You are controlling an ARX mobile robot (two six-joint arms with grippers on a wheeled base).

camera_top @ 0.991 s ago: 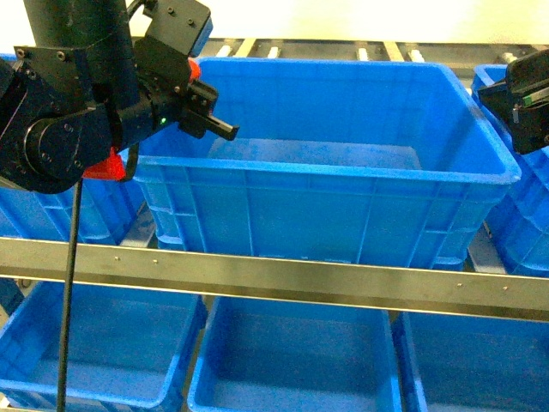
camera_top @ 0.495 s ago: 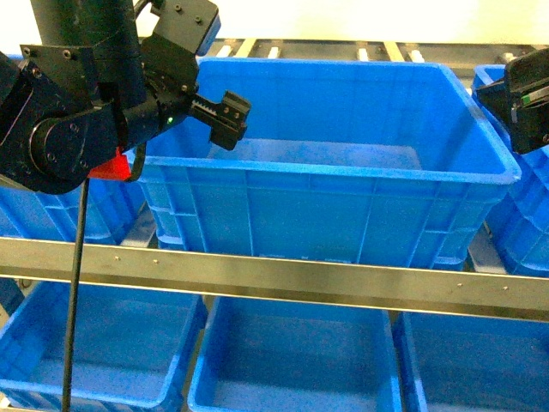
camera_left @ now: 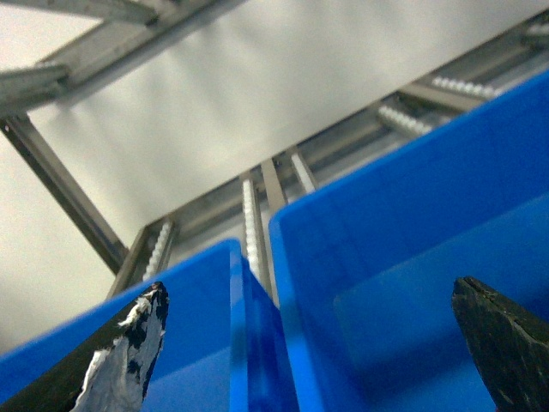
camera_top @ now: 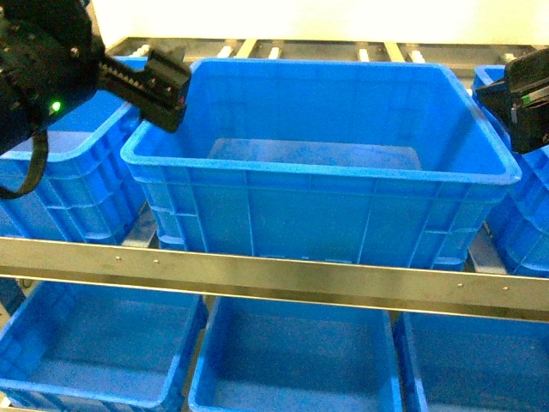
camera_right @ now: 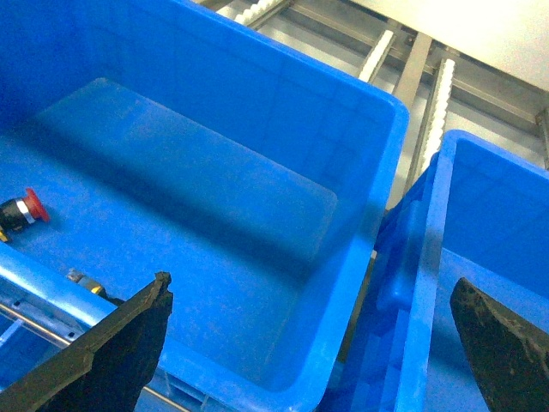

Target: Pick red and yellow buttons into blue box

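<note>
red button [camera_right: 23,209] — red domed cap, dark body | lying in blue box [camera_right: 257,215]

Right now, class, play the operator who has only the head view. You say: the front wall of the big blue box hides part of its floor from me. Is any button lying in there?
Observer: Yes. The right wrist view shows a red button lying on the floor of the blue box.
Operator: And the yellow one?
Observer: No yellow cap shows in any view. A small metallic thing sits by the box's near rim, too cut off to identify.
Operator: Is anything being carried on my left?
Observer: No. In the left wrist view the left gripper is open, with nothing between its fingers.
</note>
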